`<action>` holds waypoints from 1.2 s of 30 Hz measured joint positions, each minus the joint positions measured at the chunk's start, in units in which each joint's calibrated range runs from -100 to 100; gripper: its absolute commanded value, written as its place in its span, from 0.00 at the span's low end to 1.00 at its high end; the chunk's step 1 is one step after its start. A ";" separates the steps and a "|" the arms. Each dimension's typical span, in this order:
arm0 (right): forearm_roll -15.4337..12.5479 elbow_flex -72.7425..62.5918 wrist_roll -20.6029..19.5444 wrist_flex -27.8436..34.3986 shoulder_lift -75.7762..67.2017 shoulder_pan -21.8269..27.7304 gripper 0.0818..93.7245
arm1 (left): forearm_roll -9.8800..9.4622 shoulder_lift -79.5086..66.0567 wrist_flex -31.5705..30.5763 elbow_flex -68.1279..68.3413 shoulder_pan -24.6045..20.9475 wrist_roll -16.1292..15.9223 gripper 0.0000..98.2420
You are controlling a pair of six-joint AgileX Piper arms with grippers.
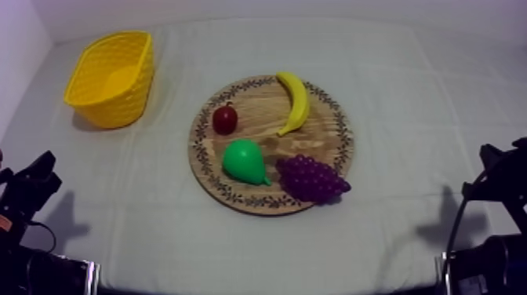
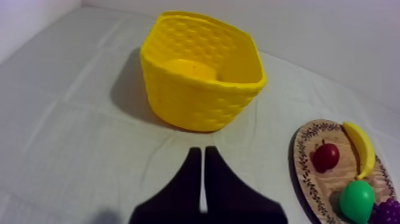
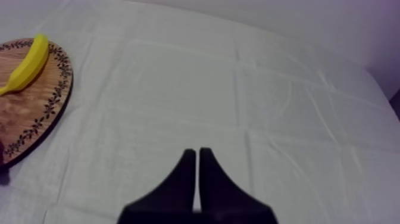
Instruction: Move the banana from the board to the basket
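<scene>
The banana (image 1: 295, 102) lies on the far right part of the board (image 1: 314, 143). It looks light, stiff and smooth; better to take it across its middle. The basket (image 1: 118, 106) stands far left. The left fingers (image 2: 187, 184) and right fingers (image 3: 186, 179) are pressed together.

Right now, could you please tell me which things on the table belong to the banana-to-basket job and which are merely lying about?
Part of the job:
- banana, lying on the board
- wooden board
- yellow basket, standing apart from the board

Just lying about, all on the board:
- pear
- bunch of grapes
- small red fruit
</scene>
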 measured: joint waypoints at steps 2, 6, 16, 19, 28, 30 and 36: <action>0.00 0.00 0.00 0.00 0.00 0.00 0.00 | 0.00 0.00 0.00 0.00 -0.18 -0.20 0.00; 0.00 0.00 0.00 0.00 0.00 0.00 0.00 | -0.06 0.00 0.00 0.00 -0.22 -0.67 0.00; 0.00 0.00 -0.03 0.00 0.00 0.00 0.00 | -0.06 0.00 0.00 0.00 -0.22 -0.67 0.00; 0.00 0.00 -0.03 0.00 0.00 0.00 0.00 | -0.06 0.00 0.00 0.00 -0.22 -0.67 0.00; 0.00 0.00 -0.03 0.00 0.00 0.00 0.00 | -0.06 0.00 0.00 0.00 -0.22 -0.13 0.00; 0.00 0.00 -0.03 0.00 0.00 0.00 0.00 | -0.06 0.00 0.00 0.00 -0.22 -0.01 0.00; 0.00 0.00 -0.03 0.00 0.00 0.00 0.00 | -0.06 0.00 0.00 0.00 -0.22 0.09 0.00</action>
